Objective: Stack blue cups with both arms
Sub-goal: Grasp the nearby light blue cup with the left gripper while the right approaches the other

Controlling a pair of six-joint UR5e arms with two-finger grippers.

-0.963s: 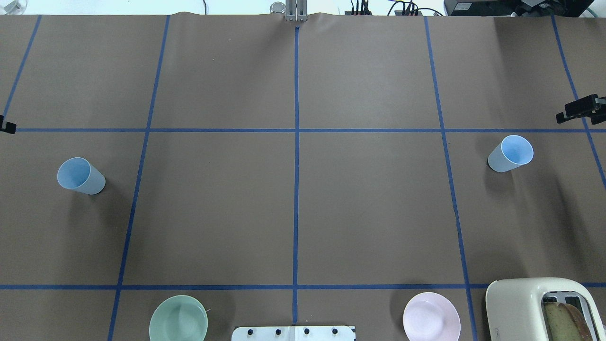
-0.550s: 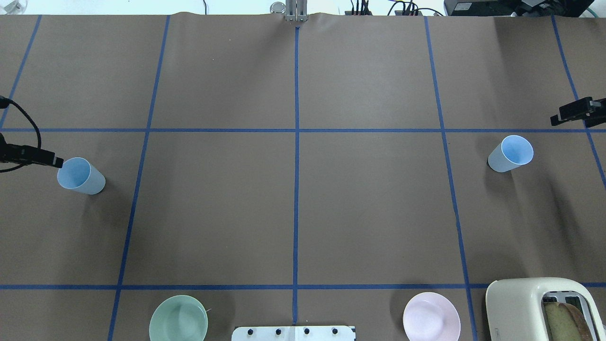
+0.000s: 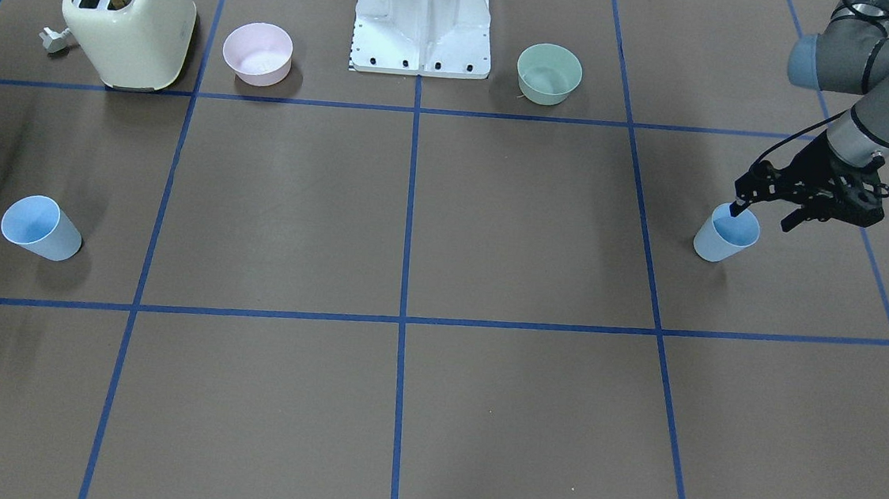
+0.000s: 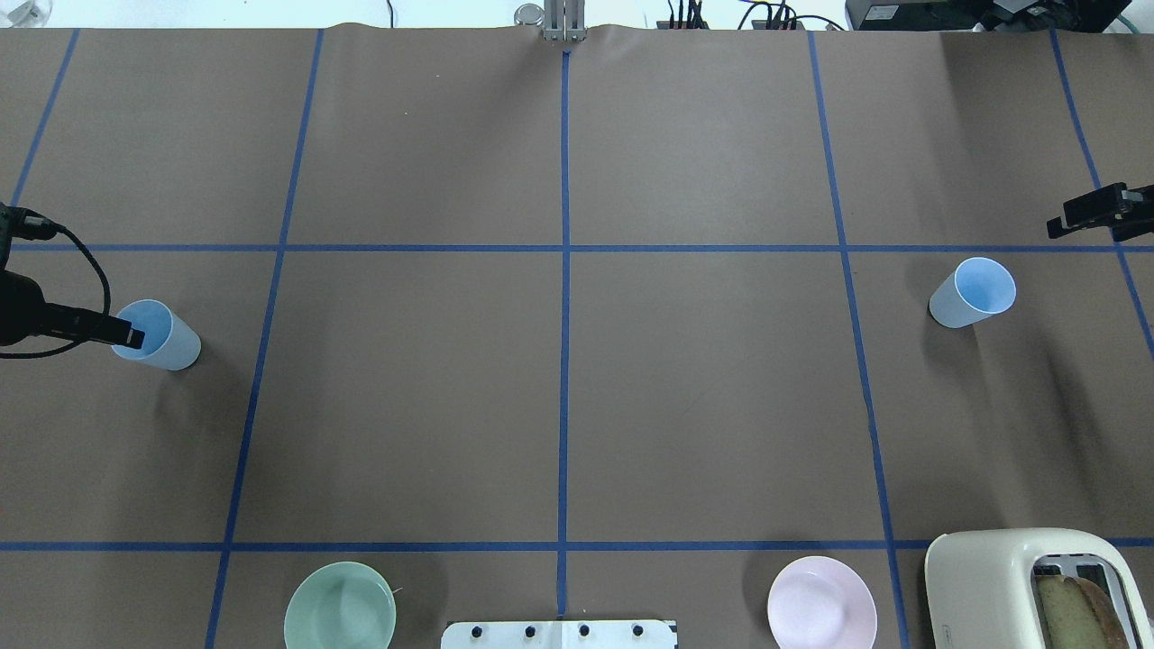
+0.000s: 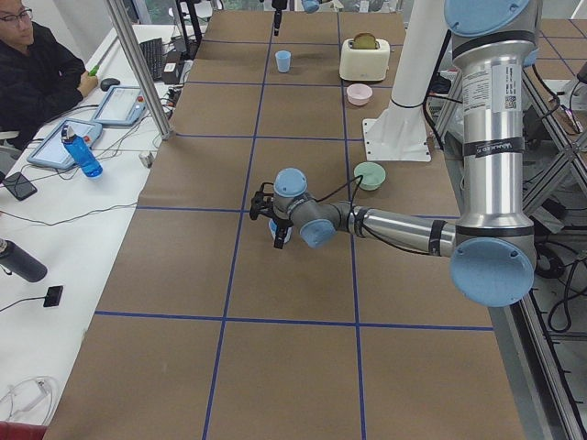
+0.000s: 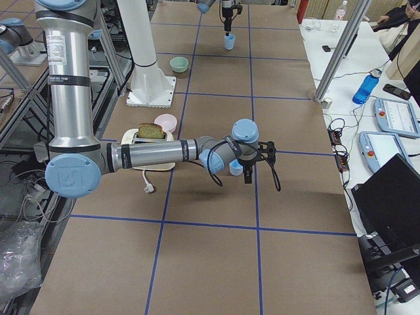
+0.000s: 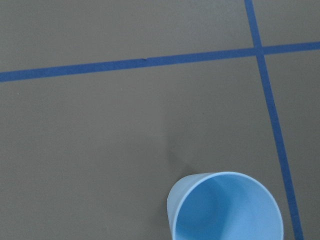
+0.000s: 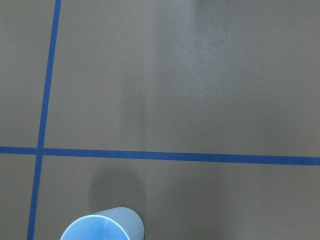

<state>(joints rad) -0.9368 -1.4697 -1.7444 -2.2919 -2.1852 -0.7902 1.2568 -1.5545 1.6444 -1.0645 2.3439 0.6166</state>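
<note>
Black left fingers (image 3: pixel 736 207) spread, one tip at a blue cup (image 3: pixel 721 241) mouth; right fingers (image 4: pixel 1089 208) open.

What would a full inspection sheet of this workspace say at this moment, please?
Surface: brown paper-covered table with a blue tape grid; no spills seen.
Job's things: two pale-blue plastic tumblers, upright, unstacked, at opposite ends: left cup, right cup.
Clutter: green bowl, pink bowl, cream toaster holding a bread slice.
Hands: left hand open, one finger at the left cup's mouth, the other outside; right hand apart from the right cup, open.
Cables: black cable looping at the left wrist.
Surroundings: seated operator at a side desk.
</note>
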